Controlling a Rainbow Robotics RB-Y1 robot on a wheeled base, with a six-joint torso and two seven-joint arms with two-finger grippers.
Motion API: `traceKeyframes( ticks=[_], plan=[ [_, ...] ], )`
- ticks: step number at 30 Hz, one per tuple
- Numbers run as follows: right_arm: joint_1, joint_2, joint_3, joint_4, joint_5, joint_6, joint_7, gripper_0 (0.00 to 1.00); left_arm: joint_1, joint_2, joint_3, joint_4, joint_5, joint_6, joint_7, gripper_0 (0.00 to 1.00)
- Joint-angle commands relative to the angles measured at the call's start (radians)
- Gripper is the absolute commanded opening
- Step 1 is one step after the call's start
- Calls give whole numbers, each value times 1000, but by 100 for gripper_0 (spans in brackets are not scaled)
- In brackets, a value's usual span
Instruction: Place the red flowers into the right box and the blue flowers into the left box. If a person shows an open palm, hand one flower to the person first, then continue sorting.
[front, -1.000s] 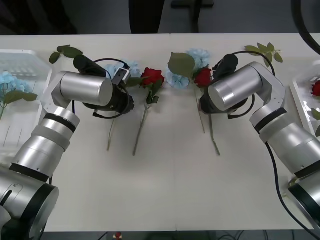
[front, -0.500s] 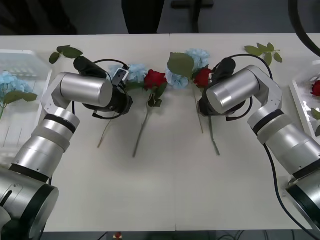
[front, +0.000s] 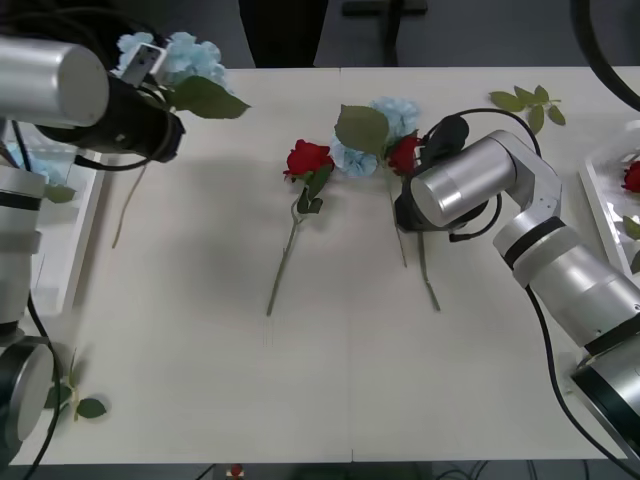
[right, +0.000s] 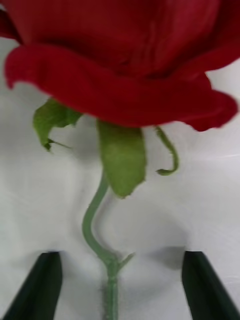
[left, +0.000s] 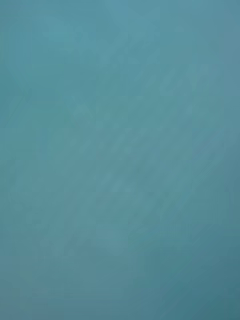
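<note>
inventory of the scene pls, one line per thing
Red roses on table: 2, red, one mid-table, one in front of the right gripper.
Blue flower held: 1, light blue, lifted at far left by the left gripper.
Blue flowers on table: light blue cluster, far centre, count unclear.
Left box: 1, white, left edge.
Right box: 1, white, right edge, red flower inside.
Left gripper: raised, far left.
Right gripper: open, straddling the rose stem.

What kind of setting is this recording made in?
Probably an indoor lab or office test bench: a plain white table with artificial flowers such as a red rose, a white sorting box, and a dark floor behind.
</note>
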Motion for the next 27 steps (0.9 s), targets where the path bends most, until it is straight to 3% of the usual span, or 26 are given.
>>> traceKeyframes(
  ticks=[1,8,15,17,20,21,27],
  plan=[
    [-22,9,5,17,-10,-5,-52,43,10,136,86,-69,37,98,24,0],
    [-22,9,9,32,-21,-19,-51,34,94,296,254,-47,155,114,21,0],
    [-22,9,15,68,-35,-67,-46,33,241,356,329,17,176,-34,14,0],
    [-22,9,15,74,-38,-71,-46,27,286,354,349,42,180,-93,9,0],
    [-22,9,15,74,-42,-67,-46,4,335,354,352,100,189,-186,-5,0],
    [-20,9,15,74,-42,-67,-46,0,342,352,354,127,195,-210,-9,0],
    [-22,9,15,74,-50,-65,-46,0,350,354,351,256,213,-287,-29,0]
  ],
)
